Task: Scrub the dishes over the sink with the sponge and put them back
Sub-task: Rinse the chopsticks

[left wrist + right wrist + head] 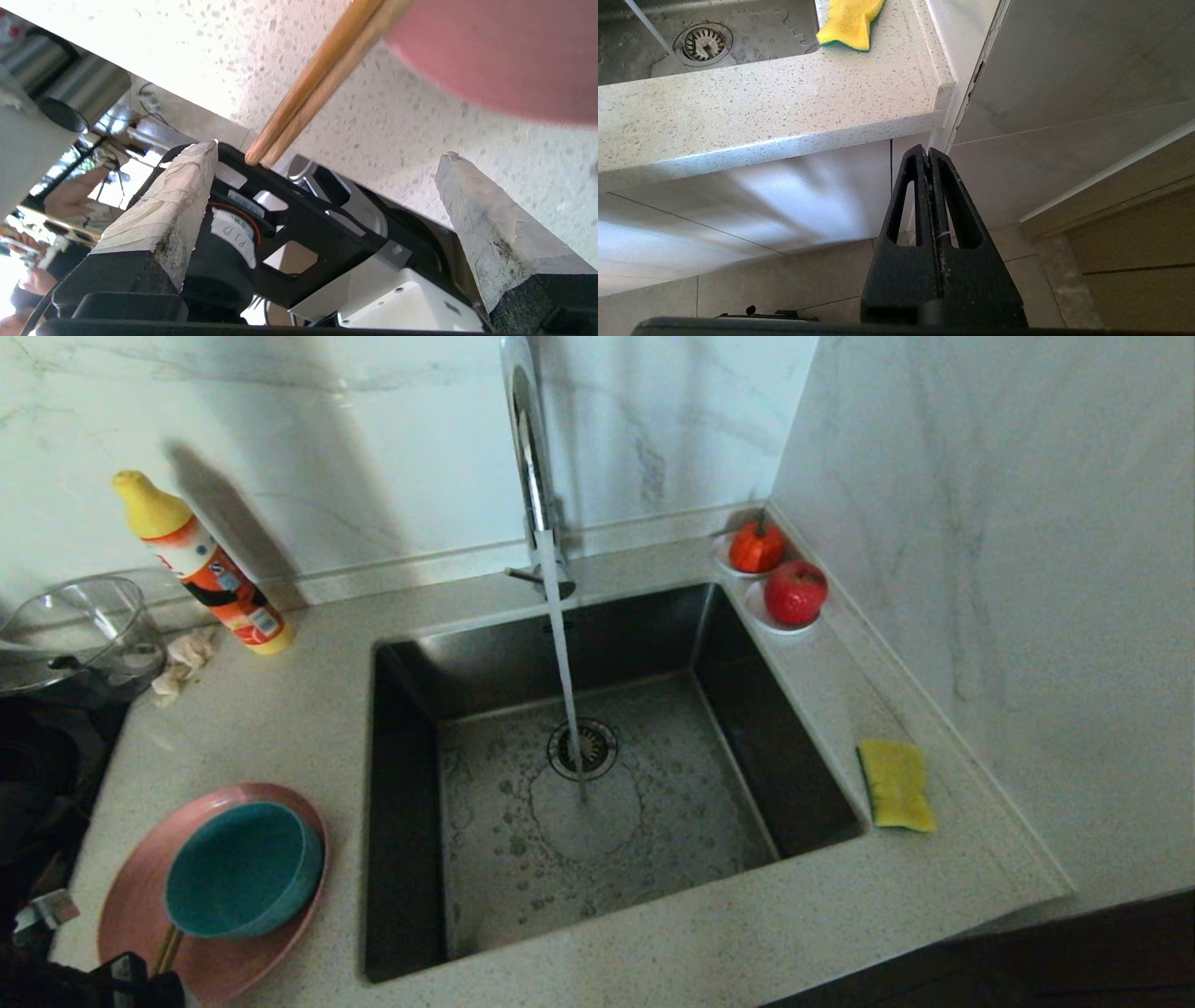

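Observation:
A pink plate (pixel 126 896) lies on the counter left of the sink (pixel 411 803), with a teal bowl (pixel 243 868) standing in it and wooden chopsticks (pixel 168 947) poking out from under the bowl. The yellow sponge (pixel 896 784) lies on the counter right of the sink. Water runs from the chrome tap (pixel 532 457) onto the drain (pixel 582 749). My left gripper (pixel 330 149) is open and empty at the counter's near left edge, just short of the chopstick ends (pixel 317 79) and the plate's rim (pixel 504 56). My right gripper (pixel 928 151) hangs shut out past the counter's front edge, higher than the counter top, with the sponge (pixel 850 21) ahead of it.
At the back left stand an orange detergent bottle (pixel 201 565), a clear glass bowl (pixel 75 630) and a beige rag (pixel 187 658). Two white saucers with red fruit (pixel 794 593) sit in the back right corner. A marble wall closes the right side.

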You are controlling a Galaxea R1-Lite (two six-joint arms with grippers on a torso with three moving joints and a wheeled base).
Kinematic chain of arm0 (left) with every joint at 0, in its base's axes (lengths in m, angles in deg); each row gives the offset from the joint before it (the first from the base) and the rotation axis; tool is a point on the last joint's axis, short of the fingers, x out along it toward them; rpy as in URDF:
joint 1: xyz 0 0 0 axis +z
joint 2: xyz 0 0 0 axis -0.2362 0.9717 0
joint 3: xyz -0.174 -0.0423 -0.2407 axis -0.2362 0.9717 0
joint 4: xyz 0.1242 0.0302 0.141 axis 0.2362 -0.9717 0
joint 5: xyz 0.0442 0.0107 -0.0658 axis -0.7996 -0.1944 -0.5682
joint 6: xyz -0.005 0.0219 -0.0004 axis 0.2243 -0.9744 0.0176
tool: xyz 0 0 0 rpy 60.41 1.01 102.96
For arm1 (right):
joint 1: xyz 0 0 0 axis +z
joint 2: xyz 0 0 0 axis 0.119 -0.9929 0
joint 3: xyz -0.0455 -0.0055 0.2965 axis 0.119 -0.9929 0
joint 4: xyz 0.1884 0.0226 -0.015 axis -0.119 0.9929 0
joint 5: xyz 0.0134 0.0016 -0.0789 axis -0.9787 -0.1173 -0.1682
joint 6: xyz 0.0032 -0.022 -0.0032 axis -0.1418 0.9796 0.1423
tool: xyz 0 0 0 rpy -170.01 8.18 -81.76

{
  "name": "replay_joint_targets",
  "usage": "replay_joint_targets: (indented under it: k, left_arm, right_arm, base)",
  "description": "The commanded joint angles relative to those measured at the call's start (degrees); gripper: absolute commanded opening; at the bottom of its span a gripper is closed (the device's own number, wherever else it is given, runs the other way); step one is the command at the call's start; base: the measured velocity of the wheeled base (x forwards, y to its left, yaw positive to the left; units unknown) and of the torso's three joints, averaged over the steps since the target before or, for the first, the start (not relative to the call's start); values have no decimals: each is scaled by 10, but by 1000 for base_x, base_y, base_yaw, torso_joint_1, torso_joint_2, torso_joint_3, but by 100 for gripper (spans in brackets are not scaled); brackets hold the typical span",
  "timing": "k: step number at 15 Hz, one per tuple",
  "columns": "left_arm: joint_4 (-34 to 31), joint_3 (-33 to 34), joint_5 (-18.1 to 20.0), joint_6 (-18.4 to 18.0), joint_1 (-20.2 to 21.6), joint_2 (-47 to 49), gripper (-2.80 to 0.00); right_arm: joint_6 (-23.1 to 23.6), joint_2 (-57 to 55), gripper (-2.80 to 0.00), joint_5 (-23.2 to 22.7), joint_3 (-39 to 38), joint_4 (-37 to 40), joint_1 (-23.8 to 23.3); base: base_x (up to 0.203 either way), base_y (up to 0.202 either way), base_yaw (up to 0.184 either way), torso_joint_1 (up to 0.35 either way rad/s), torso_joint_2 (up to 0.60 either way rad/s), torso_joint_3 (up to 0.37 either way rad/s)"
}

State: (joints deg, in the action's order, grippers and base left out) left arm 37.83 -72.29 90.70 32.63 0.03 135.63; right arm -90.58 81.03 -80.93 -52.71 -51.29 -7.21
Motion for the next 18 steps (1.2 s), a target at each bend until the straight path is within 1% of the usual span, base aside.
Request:
replay_joint_targets:
  k: [1,4,9,14,18]
  left_arm:
    - [5,-1,0,3,4,29,0]
    - [32,-1,0,22,9,52,0]
    - [50,-3,1,29,12,69,0]
    - [50,-9,35,33,12,81,0]
    - [50,-17,36,37,12,77,0]
  right_arm:
    - [0,0,-280,0,0,0,0]
    - [0,0,-280,0,0,0,0]
    - [0,0,-280,0,0,0,-1]
    - [0,0,-280,0,0,0,0]
    - [0,0,-280,0,0,0,0]
  base:
    - [0,0,0,0,0,0]
    - [0,0,0,0,0,0]
    - [0,0,0,0,0,0]
    - [0,0,0,0,0,0]
    - [0,0,0,0,0,0]
